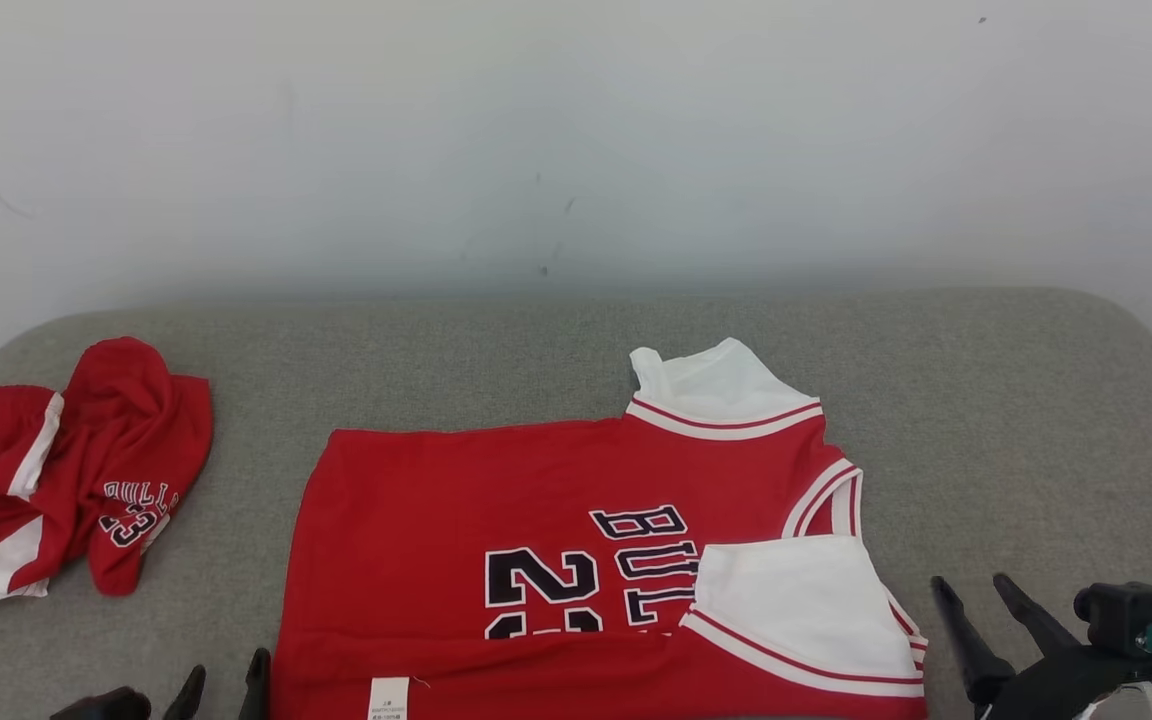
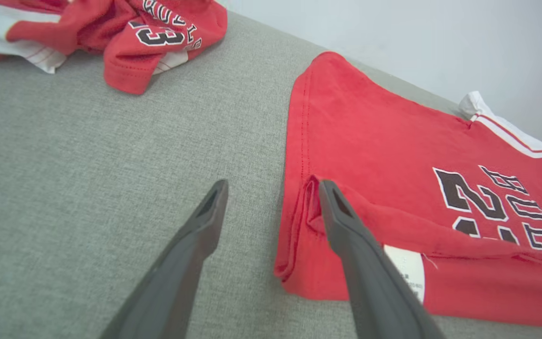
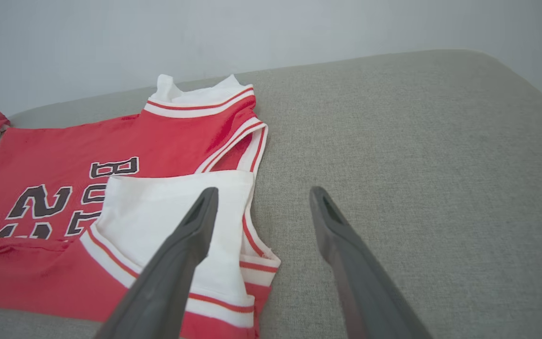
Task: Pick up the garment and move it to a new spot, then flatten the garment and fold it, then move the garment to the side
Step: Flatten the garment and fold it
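Observation:
A red jersey with white shoulder trim and dark lettering, the garment (image 1: pixel 536 520) (image 2: pixel 393 155) (image 3: pixel 64 174), lies flat on the grey table with its near long edge folded up over the front. My left gripper (image 1: pixel 226 680) (image 2: pixel 271 188) stands open at the garment's lower left corner, one finger over the folded hem, nothing held. At the garment's right side my right gripper (image 1: pixel 971 590) (image 3: pixel 259 193) is open too, both fingers over bare cloth-covered table.
A second red garment (image 1: pixel 76 470) (image 2: pixel 111 33) lies crumpled at the table's left end. The grey padded table (image 1: pixel 1016 420) has rounded corners and meets a white wall behind. Bare surface stretches right of the jersey.

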Tool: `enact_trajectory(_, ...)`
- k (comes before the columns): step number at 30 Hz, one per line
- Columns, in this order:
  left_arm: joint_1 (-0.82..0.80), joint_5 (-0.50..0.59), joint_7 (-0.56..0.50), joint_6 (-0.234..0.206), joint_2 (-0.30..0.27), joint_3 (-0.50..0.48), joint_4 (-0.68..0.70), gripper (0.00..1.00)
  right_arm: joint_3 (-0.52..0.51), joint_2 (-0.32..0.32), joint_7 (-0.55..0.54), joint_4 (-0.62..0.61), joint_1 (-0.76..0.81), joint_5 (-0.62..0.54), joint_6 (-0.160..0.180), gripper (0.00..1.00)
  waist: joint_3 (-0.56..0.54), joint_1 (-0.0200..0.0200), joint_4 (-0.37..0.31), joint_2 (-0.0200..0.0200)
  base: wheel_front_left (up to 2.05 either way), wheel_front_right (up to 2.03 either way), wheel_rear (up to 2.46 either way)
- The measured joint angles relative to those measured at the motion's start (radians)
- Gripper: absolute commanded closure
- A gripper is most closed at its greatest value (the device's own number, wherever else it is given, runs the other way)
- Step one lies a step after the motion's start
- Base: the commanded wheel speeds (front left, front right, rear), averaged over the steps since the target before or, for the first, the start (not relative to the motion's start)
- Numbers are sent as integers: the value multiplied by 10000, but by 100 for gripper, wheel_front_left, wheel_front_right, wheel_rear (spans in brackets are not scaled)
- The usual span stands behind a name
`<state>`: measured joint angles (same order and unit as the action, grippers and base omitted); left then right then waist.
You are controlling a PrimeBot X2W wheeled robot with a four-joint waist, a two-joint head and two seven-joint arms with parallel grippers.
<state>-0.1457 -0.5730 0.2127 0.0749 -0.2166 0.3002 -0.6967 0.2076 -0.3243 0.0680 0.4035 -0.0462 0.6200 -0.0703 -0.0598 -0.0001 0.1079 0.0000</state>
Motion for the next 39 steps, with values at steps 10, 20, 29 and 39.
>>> enact_trajectory(10,212,405,268,-550,-17,-188,1818,0,40,146,880,-1478,-18,-568,441,0,-109,2,68,0,0,0,0)
enact_trajectory(20,1033,734,343,-1108,-267,-357,3618,0,-265,-230,1269,-2662,706,-1248,1260,0,-75,1,40,0,0,0,0)
enact_trajectory(29,1231,727,343,-1231,-230,-353,4500,0,-548,-305,1273,-3131,1038,-1262,1421,0,234,1,154,0,0,0,0)
enact_trajectory(39,-323,614,-625,-729,-1005,-422,4349,0,-284,-276,980,-3850,974,-1308,1499,0,761,1,-40,0,0,0,0)
